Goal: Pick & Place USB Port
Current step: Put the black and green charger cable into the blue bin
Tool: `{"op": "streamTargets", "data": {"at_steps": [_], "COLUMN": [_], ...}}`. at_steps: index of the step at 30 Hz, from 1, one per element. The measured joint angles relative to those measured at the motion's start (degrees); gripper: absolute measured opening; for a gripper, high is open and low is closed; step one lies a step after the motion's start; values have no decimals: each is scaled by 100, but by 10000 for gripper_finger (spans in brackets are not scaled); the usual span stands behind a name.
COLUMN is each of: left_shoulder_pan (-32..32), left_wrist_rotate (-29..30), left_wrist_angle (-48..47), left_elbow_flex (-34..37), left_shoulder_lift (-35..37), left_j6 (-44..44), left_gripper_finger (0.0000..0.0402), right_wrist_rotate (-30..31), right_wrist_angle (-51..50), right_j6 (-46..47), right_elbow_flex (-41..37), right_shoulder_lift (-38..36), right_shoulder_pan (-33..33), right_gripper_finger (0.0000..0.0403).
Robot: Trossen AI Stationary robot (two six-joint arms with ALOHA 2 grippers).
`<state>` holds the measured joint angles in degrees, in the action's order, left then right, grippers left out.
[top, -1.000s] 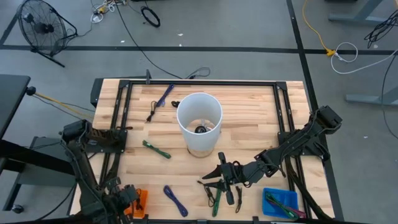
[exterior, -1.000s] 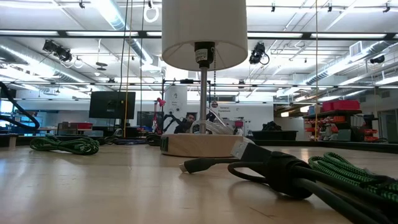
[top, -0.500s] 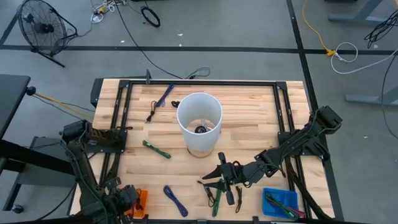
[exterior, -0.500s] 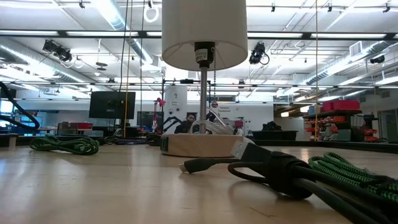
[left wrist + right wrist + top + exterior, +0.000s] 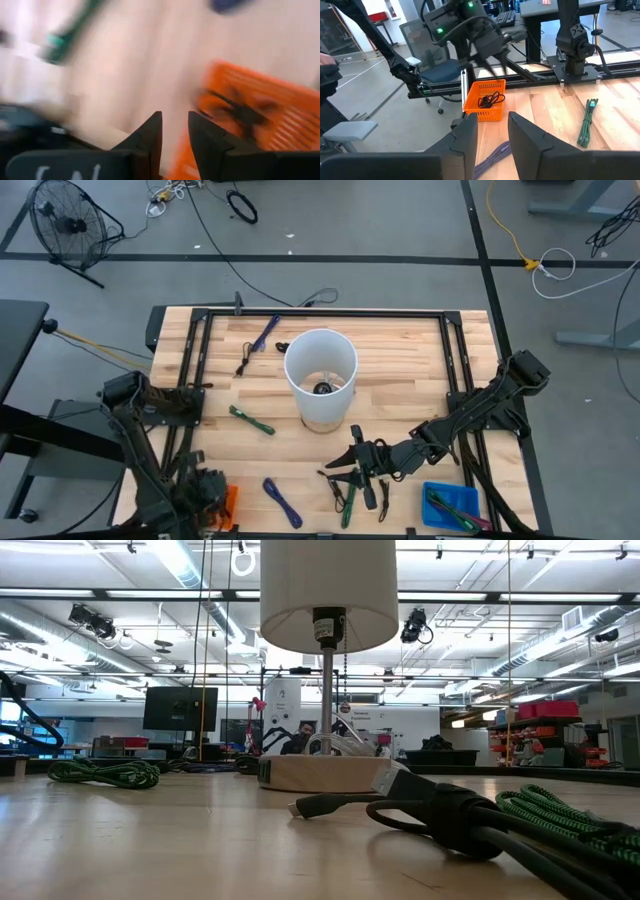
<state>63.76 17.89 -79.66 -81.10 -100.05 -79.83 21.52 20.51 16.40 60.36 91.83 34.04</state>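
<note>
Black cable down in the orange basket, left gripper right over it with nothing in its jaws.

The black USB cable lies coiled inside the basket at the tabletop's near-left corner, and the left gripper's jaws are parted a little just above the basket, empty. Away from the basket, past the blue cable, the right gripper is held high above the green cable; its jaws stand slightly apart, holding nothing. The white lamp sits mid-tabletop beyond the basket, and a blue bin occupies the opposite near corner. Bare wood planks, grey floor around, a fan far off behind the basket's side.
</note>
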Motion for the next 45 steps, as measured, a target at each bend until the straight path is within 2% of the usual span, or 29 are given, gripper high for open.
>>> {"op": "streamTargets", "data": {"at_steps": [4, 6, 10, 17, 20, 24, 28, 33, 36, 45], "left_shoulder_pan": [-404, -659, -1266, -2156, -2472, -2760, -3100, -3678, -3971, -4449], "left_wrist_rotate": [771, 1110, 1420, 1596, 1469, 1119, 839, -325, -643, -514], "left_wrist_angle": [-854, -978, -877, -815, -468, 283, 1927, 3600, 3590, 4136], "left_elbow_flex": [0, 0, 0, 158, 708, 1793, 2914, 3946, 4300, 4489], "left_shoulder_lift": [4, 33, 161, 476, 843, 1603, 2470, 3077, 3099, 3095], "left_j6": [272, 664, 1564, 2728, 3068, 3423, 4393, 5791, 6132, 6115], "left_gripper_finger": [89, 85, 76, 61, 56, 53, 53, 52, 52, 53], "right_wrist_rotate": [0, 0, -2, -13, -14, -15, -13, -10, -9, -5], "right_wrist_angle": [0, 1, 1, -6, -43, -50, -48, -37, -30, -48], "right_j6": [0, 0, 0, 0, 0, -1, -2, -2, -2, -46], "right_elbow_flex": [0, 0, 0, 0, 0, 0, 0, 0, 0, 0], "right_shoulder_lift": [0, 0, 0, 0, -1, 0, 0, 0, -2, -2], "right_shoulder_pan": [2, 1, 2, 2, 4, 7, 0, -18, -24, -24], "right_gripper_finger": [107, 107, 107, 107, 107, 107, 107, 107, 107, 107]}}
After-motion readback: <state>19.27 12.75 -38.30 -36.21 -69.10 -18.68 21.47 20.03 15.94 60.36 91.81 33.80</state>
